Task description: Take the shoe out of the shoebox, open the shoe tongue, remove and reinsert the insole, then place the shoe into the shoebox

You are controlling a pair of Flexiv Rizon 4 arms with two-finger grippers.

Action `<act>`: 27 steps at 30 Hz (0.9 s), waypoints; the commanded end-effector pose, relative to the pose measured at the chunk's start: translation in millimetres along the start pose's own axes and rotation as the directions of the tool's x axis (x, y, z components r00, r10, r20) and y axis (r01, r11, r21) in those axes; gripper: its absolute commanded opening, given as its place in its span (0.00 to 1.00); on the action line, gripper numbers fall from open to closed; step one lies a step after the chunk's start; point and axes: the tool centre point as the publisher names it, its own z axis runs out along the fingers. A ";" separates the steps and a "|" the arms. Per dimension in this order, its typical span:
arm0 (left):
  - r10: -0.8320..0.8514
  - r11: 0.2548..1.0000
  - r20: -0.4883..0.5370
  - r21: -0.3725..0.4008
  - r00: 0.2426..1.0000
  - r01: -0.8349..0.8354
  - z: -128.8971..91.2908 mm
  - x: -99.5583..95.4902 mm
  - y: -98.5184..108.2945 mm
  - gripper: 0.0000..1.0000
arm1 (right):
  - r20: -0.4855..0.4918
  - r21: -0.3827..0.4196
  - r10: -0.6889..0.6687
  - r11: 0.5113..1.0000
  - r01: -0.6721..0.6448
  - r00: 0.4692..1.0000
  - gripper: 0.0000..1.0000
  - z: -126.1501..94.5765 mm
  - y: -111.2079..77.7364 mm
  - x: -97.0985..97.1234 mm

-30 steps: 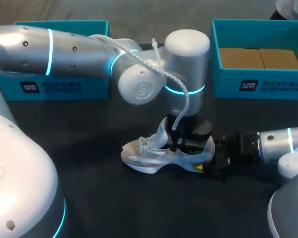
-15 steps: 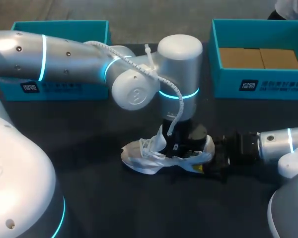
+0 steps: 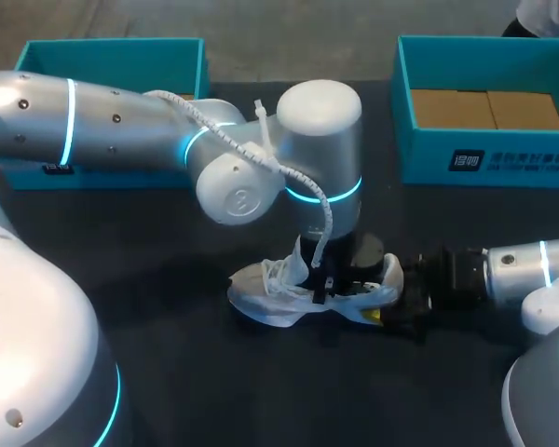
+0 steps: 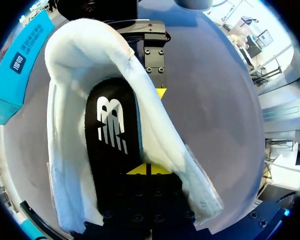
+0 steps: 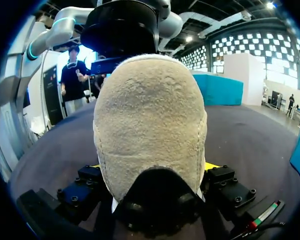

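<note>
Trouble would most likely come from the insole [image 4: 112,145]; it lies black inside the white shoe [image 3: 270,298], and the left gripper [image 4: 147,170] reaches down through the collar onto it; its yellow tips sit pressed together with only a thin seam between them, and I cannot tell whether a fold of insole is nipped there. If the tips have no hold, I judge a lift would come up empty; if they press too hard, the insole could buckle or drag the shoe along.

The right gripper [image 5: 152,167] comes in low from three o'clock and is clamped across the heel, one yellow tip on each side of it; should that hold slip, the shoe could tip or slide toward nine o'clock, since its toe lies free on the table [image 3: 214,391].

In the head view the shoe lies just below centre, toe toward nine o'clock, out of either box. The loose laces [image 3: 279,272] bunch up right beside the left wrist, and the white coiled cable [image 3: 321,209] hangs just above them; either could snag on a withdrawal.

A teal shoebox [image 3: 484,158] stands at two o'clock from the shoe, well apart, with brown card in its bottom; a second teal box [image 3: 112,51] sits at ten o'clock, partly hidden by the left arm [image 3: 121,140], which also blocks the overhead sight of the collar.
</note>
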 end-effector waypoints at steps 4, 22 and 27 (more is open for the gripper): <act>0.014 1.000 0.045 0.007 0.999 -0.014 -1.8 3.6 -4.0 0.32 | 0.000 0.002 0.001 1.000 -0.001 1.000 0.00 0.0 0.6 -0.8; 0.018 1.000 0.188 -0.007 0.982 -0.017 11.7 -25.6 -17.0 0.37 | 0.000 0.002 0.001 1.000 -0.001 1.000 0.00 0.0 0.6 -0.8; 0.017 1.000 0.236 -0.020 0.972 -0.012 18.2 -39.7 -17.7 0.35 | 0.000 0.002 0.001 1.000 -0.001 1.000 0.00 0.0 0.6 -0.8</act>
